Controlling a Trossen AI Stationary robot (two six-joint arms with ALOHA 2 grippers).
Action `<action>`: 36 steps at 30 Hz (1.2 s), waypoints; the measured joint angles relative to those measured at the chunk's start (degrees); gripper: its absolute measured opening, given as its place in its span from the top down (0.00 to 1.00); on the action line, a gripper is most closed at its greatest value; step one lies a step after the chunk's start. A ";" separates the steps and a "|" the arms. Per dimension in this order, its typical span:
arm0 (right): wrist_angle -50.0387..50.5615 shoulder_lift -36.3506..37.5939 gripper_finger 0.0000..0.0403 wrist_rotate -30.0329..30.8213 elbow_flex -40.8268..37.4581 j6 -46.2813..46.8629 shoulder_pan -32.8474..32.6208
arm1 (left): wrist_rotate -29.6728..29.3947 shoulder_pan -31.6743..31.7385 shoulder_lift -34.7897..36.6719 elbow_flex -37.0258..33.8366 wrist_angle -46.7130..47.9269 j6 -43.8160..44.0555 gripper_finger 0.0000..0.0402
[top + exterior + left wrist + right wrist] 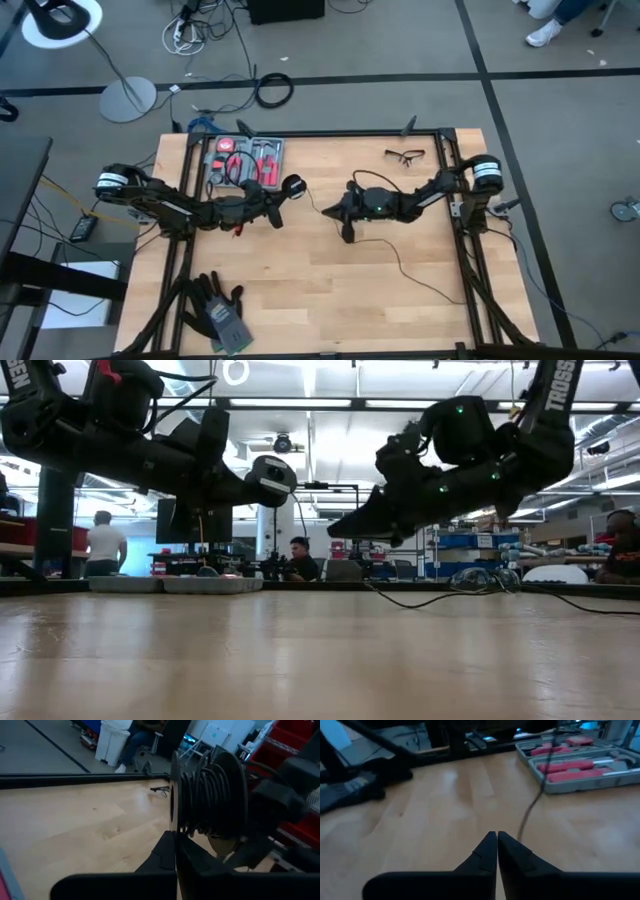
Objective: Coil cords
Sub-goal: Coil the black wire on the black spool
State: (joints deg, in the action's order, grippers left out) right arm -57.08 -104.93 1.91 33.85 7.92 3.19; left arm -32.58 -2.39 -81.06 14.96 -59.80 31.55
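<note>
Two tools are hovering over the desk (pixel 300 290): left tool (pixel 285 193) clenching the spooled cord (pixel 210 795); right tool (pixel 335 211) at three o'clock, fingers pressed together.

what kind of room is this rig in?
Likely a robotics lab or workshop: people seated at benches behind the table, stocked shelving, and loose cables on the grey floor.

A wooden table (pixel 320 290) holds a tool tray (pixel 245 160) far left, glasses (pixel 404 155) far right, gloves (pixel 218 308) near left, and a thin black cord (pixel 420 278).
</note>
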 joint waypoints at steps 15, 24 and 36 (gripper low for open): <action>6.96 -2.67 0.71 3.53 1.81 -2.12 0.69 | 1.31 -0.02 0.02 0.00 -3.95 -1.56 1.00; 5.21 -3.18 0.77 3.19 1.81 -1.51 0.23 | 1.36 -0.02 0.02 0.02 -5.13 -2.64 1.00; 6.84 -3.18 0.99 2.84 2.91 -0.32 0.15 | 1.82 -0.02 0.02 0.02 -4.98 -2.47 1.00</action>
State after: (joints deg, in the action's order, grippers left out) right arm -50.24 -108.12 4.75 36.75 7.60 3.34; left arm -30.76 -2.42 -81.03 14.98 -64.77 29.08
